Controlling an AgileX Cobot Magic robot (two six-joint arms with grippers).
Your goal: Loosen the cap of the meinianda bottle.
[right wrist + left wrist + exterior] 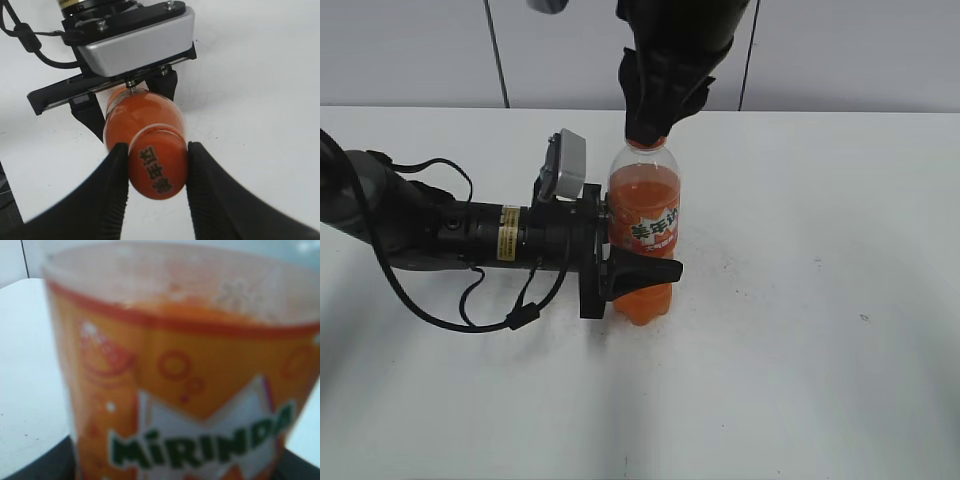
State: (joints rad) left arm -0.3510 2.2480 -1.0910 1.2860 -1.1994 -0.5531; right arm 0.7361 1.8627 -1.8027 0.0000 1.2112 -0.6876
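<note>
Exterior view: right gripper (648, 128) hides the cap; left wrist view: meinianda bottle (190, 380) blurred, cropped at top and bottom edges; right wrist view: the left gripper's 2 fingers (92, 117) mostly behind the bottle.

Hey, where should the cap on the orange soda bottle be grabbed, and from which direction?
Take the cap by its round side wall, coming straight down from above. The meinianda bottle stands upright, braced at its body by the left gripper, so its top faces up. The right gripper already straddles the cap that way.
</note>
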